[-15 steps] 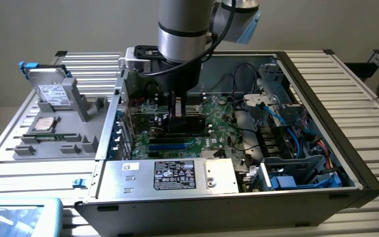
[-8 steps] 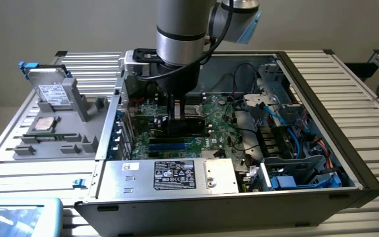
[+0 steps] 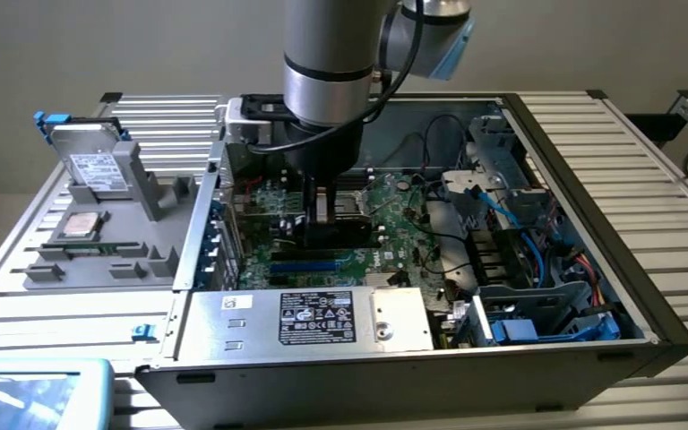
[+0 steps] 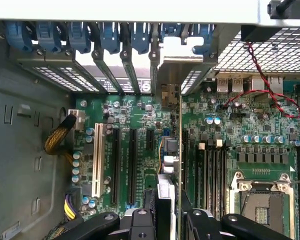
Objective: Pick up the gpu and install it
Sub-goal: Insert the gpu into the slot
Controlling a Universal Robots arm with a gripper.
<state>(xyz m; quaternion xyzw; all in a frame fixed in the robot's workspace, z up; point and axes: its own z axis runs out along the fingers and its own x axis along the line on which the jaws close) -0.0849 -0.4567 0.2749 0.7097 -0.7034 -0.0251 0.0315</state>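
— Gripper (image 4: 172,220) state?
— Narrow, pinching the gpu (image 4: 173,155) by its edge.
— Where is the gpu?
— Upright, edge-on above the motherboard (image 4: 250,120), between its black expansion slots and memory slots, with the silver bracket toward the motherboard's rear edge.

Soft even light, exterior view muted, greyish. Wrist view brighter: case rim (image 4: 140,10) blown white, perforated mesh (image 4: 275,50) glaring.

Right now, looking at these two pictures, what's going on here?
A robot arm's gripper is down inside the open computer case, closed on the gpu. It holds the card upright on its edge over the motherboard. Whether the card is seated in a slot cannot be told.
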